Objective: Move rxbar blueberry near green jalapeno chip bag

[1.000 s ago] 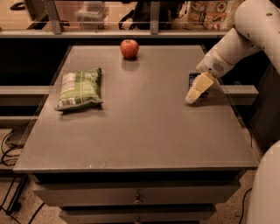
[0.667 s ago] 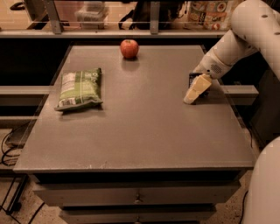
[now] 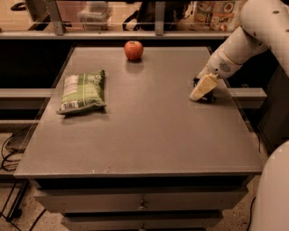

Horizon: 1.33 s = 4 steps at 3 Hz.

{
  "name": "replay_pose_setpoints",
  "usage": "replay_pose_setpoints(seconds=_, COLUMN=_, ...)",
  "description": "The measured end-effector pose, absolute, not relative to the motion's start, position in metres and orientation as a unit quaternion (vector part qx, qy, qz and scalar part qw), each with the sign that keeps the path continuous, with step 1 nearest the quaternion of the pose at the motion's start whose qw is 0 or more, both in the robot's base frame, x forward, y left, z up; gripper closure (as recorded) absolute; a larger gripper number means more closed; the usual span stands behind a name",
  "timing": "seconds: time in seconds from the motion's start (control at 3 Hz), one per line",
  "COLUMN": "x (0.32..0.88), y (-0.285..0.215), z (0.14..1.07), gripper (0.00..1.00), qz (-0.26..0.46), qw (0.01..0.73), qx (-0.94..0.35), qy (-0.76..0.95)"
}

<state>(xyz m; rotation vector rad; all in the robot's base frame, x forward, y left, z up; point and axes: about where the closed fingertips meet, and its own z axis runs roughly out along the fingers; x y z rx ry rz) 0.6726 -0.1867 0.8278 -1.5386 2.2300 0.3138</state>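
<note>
chip bag [image 3: 82, 91] print unreadable, gripper [image 3: 203, 89] at right edge of table [image 3: 149, 140]

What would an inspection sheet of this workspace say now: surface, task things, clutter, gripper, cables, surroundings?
Surface: grey table, flat, dull finish.
Job's things: green jalapeno chip bag lies flat on the left side; rxbar blueberry lies near the right edge, mostly hidden under the gripper and far from the bag.
Clutter: red apple stands at the far edge, apart from both.
Gripper: gripper is low over the bar on the right side.
Cables: dark cables lie on the floor at the left, off the table.
Surroundings: drawers sit below the table; a rail and packages are behind it.
</note>
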Motion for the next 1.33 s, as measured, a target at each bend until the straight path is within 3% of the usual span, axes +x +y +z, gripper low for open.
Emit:
replay_pose_setpoints(seconds=0.33, x=0.673, y=-0.187, z=0.833, gripper=0.87, qz=0.113, qw=0.206, qx=-0.552, qy=0.8)
replay_pose_setpoints(seconds=0.67, x=0.673, y=-0.181, z=0.856, gripper=1.0, qz=0.092, qw=0.221, qx=-0.565, qy=0.789)
replay_pose_setpoints(seconds=1.33, x=0.677, y=-0.163, z=0.921, gripper=1.0, qz=0.085, qw=0.297, qx=-0.585, qy=0.75)
